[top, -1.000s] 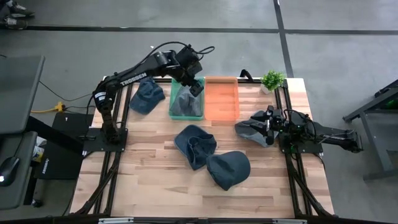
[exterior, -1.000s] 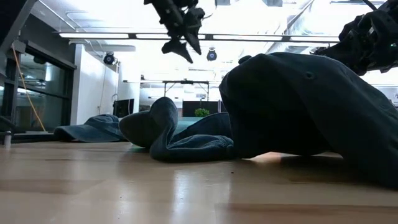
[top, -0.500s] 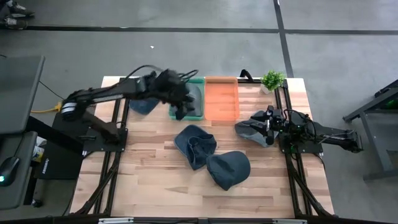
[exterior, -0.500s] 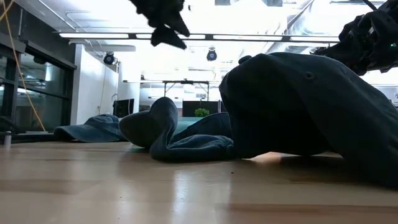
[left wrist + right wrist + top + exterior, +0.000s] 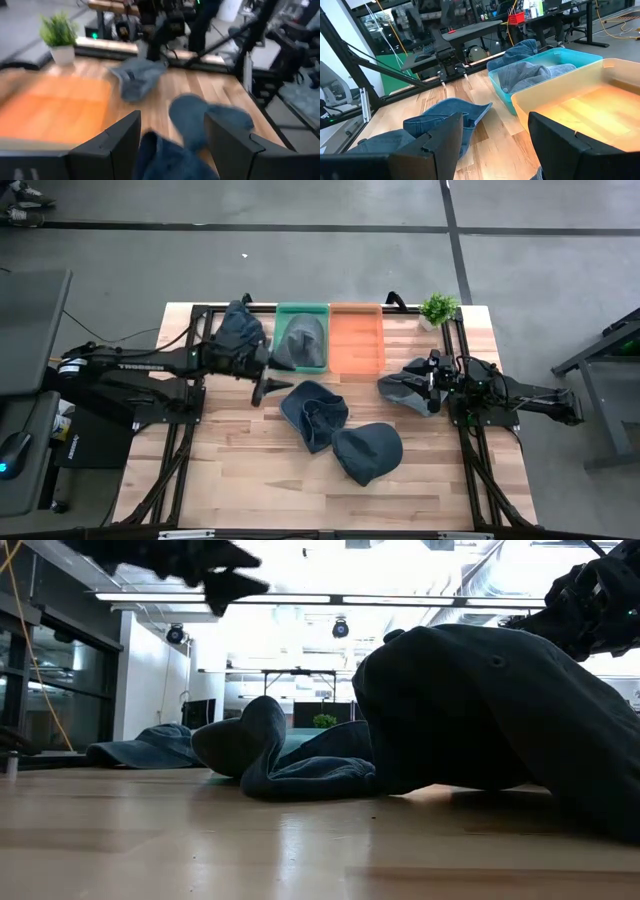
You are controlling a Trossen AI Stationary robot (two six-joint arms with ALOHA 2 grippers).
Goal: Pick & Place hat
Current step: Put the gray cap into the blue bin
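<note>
Several blue denim hats lie about. One hat (image 5: 300, 340) sits inside the green bin (image 5: 301, 307). Another hat (image 5: 240, 330) lies on the table left of that bin. Two hats (image 5: 313, 412) (image 5: 368, 452) lie overlapping mid-table. A fifth hat (image 5: 403, 391) lies by the right arm. My left gripper (image 5: 268, 388) (image 5: 172, 145) is open and hangs above the table between the left hat and the mid-table pair, holding nothing. My right gripper (image 5: 432, 385) (image 5: 495, 145) is open and waits at the fifth hat's right edge.
An orange bin (image 5: 357, 338) stands right of the green one with nothing in it. A small potted plant (image 5: 438, 308) is at the far right corner. Black frame rails (image 5: 195, 380) run along both table sides. Bare wood (image 5: 240, 470) stretches along the near side.
My left arm has swung from above the green bin toward the table's left and near side, and its gripper has moved at about the same height to over the wood beside the mid-table hats. The hats and the right arm have kept still.
</note>
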